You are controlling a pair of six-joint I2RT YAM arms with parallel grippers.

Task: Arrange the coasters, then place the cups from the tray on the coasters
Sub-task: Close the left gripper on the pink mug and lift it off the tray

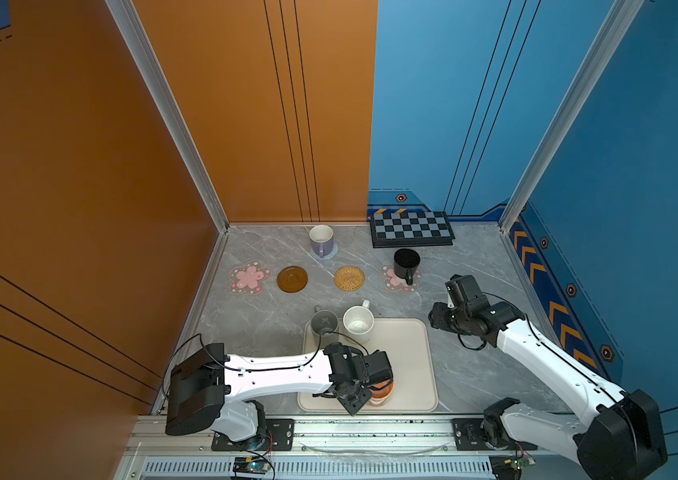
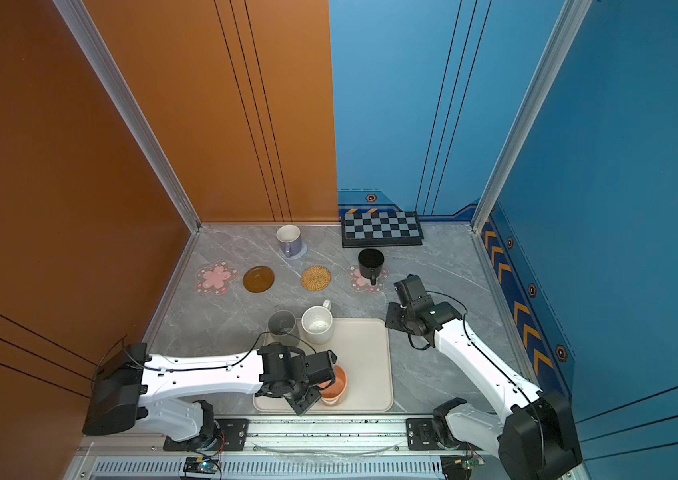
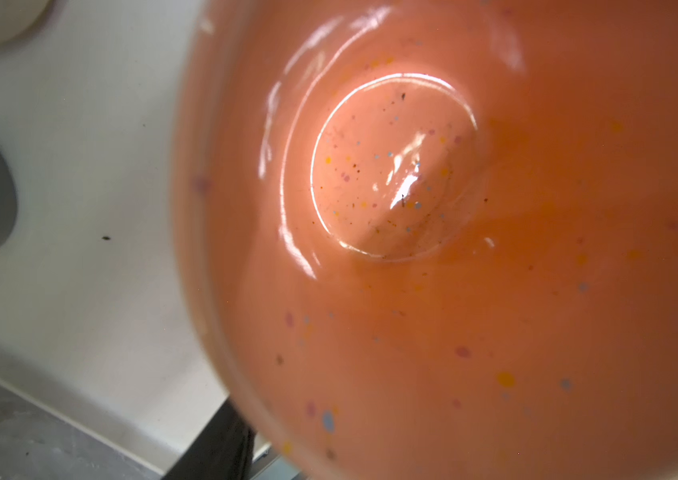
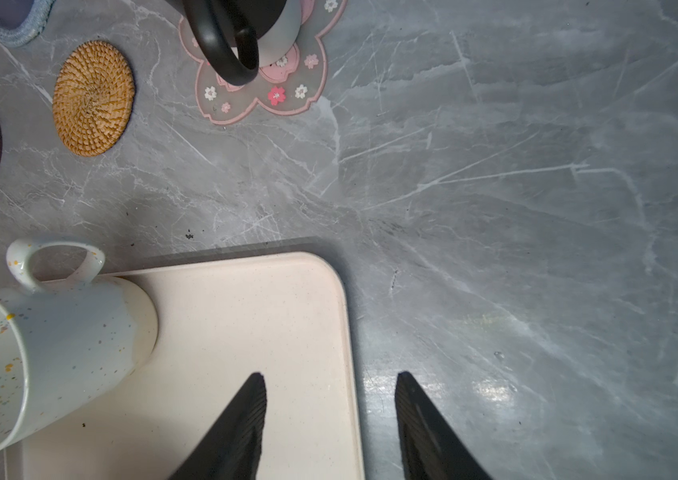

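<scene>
All five coasters lie out on the tabletop (image 1: 466, 365). A row crosses the middle of both top views: a pink flower coaster (image 1: 250, 277), the brown disc (image 1: 292, 279), the rattan round (image 1: 349, 278) and a second flower coaster (image 1: 389, 279), with the knitted round (image 1: 334, 251) behind it. Two are filled: the lavender mug (image 1: 321, 240) stands on the knitted round and the black mug (image 1: 406, 262) on the second flower coaster. On the tray (image 1: 412, 365), the grey mug (image 1: 324, 324) and the speckled white mug (image 1: 358, 325) crowd the upper-left corner. The peach mug (image 1: 383, 392) sits at the lower edge under the left claw (image 1: 379, 380); that claw is closing but has not gripped it yet. The right claw (image 4: 331, 376) hangs parted and empty over the tray's upper-right corner. By my reckoning three placements are left. Bare tabletop between tray and row gives room, but the two corner mugs stand between the peach mug and the free coasters.
</scene>
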